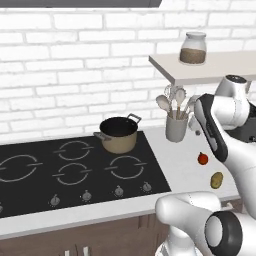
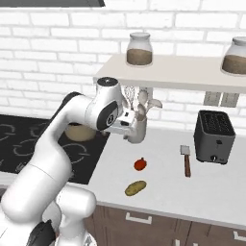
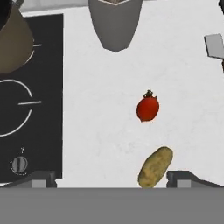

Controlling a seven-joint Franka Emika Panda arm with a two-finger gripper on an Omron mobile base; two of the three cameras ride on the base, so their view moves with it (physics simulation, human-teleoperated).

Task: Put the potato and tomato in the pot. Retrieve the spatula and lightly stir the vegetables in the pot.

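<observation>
The tan pot [image 1: 119, 134] with a dark inside stands on the back right burner of the cooktop; its side also shows in the hand view [image 3: 13, 43]. A red-orange tomato [image 1: 202, 158] [image 2: 140, 164] [image 3: 148, 108] lies on the white counter right of the cooktop. The brown potato [image 1: 216, 180] [image 2: 135, 188] [image 3: 155, 167] lies just in front of it. The spatula [image 2: 186, 161], with a brown handle and grey blade, rests further right on the counter. My gripper [image 3: 111, 179] hangs open well above the counter, with the potato near its right fingertip [image 3: 183, 177] in the hand view. It holds nothing.
A grey utensil cup [image 1: 176, 127] with spoons stands at the back of the counter, close to my hand. A dark toaster [image 2: 215, 137] sits at the right. A shelf [image 2: 182, 72] with jars hangs over the counter. Cooktop knobs [image 1: 119, 190] line the front edge.
</observation>
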